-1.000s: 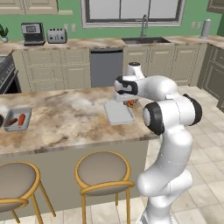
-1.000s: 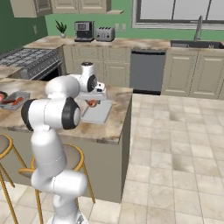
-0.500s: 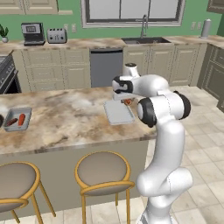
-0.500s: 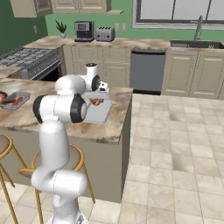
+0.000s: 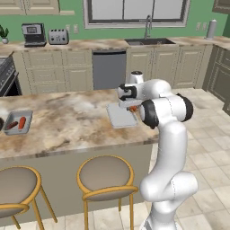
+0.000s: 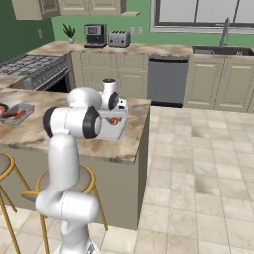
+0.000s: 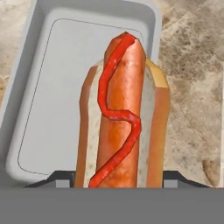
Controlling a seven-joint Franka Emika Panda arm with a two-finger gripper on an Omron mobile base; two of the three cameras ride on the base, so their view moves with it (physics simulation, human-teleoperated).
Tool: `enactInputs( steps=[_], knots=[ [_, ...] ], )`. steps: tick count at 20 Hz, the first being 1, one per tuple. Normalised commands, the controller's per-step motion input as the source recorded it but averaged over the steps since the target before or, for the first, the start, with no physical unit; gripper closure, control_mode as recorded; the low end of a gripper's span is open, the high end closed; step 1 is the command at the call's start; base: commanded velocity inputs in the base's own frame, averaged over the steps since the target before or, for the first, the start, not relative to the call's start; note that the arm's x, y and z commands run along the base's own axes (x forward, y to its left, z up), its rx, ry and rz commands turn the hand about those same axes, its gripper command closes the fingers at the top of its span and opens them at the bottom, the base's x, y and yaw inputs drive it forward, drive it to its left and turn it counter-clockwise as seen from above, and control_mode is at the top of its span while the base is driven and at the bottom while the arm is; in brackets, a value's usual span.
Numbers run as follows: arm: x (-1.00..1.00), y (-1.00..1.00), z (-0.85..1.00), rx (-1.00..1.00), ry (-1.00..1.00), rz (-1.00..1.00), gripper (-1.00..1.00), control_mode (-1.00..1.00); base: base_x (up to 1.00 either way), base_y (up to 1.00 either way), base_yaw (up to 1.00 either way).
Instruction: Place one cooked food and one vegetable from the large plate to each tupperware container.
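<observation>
Now claw [image 7: 118, 177] grips hot dog [image 7: 122, 118], one finger each side. Grey tray [image 7: 48, 100] right under claw, on counter [image 7: 192, 87]. Second tray [image 5: 18, 122] far off, with food.

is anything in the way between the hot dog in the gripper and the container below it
Nothing visible. In the hand view the hot dog sits between the gripper's fingers, over the container, whose floor is bare under it. The base views show no other thing on that container.
</observation>
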Motion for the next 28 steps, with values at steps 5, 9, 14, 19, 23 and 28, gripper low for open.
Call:
enactInputs(
  steps=[5, 9, 14, 19, 23, 28],
  knots=[
    [0.22, 0.12, -0.11, 0.0, 0.01, 0.0, 1.0, -1.0, 0.0, 0.0, 0.0],
    [0.29, 0.18, -0.17, 0.0, 0.03, -0.01, 1.0, -1.0, 0.0, 0.0, 0.0],
    [0.28, 0.12, -0.27, -0.01, 0.01, 0.0, 1.0, -1.0, 0.0, 0.0, 0.0],
    [0.13, 0.17, -0.23, 0.0, 0.0, 0.0, 1.0, -1.0, 0.0, 0.0, 0.0],
    [0.01, 0.0, -0.18, 0.0, 0.0, 0.0, 1.0, -1.0, 0.0, 0.0, 0.0],
    [0.0, 0.0, -0.1, 0.0, 0.0, 0.0, -1.0, -1.0, 0.0, 0.0, 0.0]
  ],
)
